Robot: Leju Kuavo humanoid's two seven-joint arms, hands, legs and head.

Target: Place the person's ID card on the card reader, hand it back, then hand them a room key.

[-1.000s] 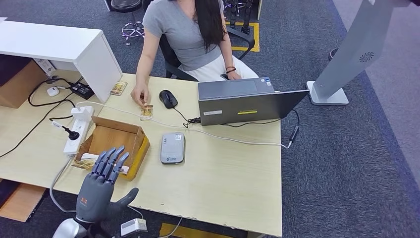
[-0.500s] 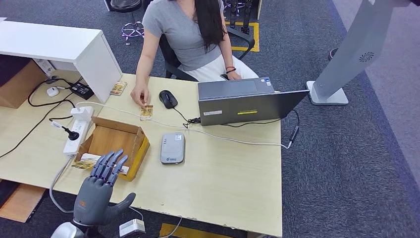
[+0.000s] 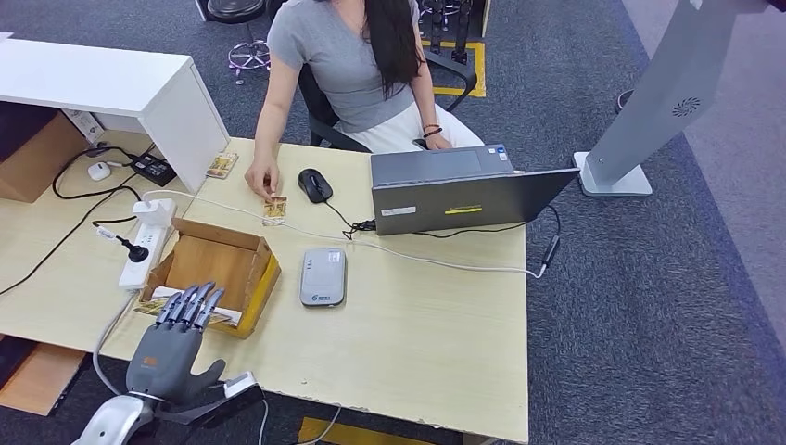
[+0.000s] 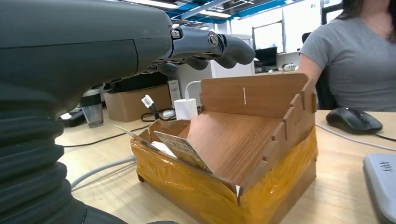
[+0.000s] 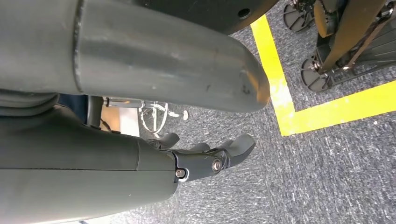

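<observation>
Fingers [image 3: 190,306] of the robot's left hand [image 3: 167,357] lie straight and spread, grasping nothing, their tips over the near rim of the cardboard box [image 3: 215,262] at the desk's near left. Small cards stand tilted inside that box at its near end, just under the fingertips; whether they are room keys is a judgement from the task, since their print is too small to read. Away from the robot, at the far edge of the desk [image 3: 408,343], the person's hand [image 3: 262,178] rests on a small card [image 3: 274,210], likely the ID card, its long axis running roughly toward the robot. It lies well apart from the left hand, beyond the box, and slightly to the right. To the right of the box the grey card reader [image 3: 323,276] lies flat, between the card and the near desk edge. Beyond the reader sits a black mouse [image 3: 314,184], and further right an open laptop [image 3: 459,190]. In the right wrist view the right hand [image 5: 205,156] hangs over carpet with fingers loosely extended, holding nothing, so the left hand is the nearer to the card. Part of the card is covered by the person's fingers.
</observation>
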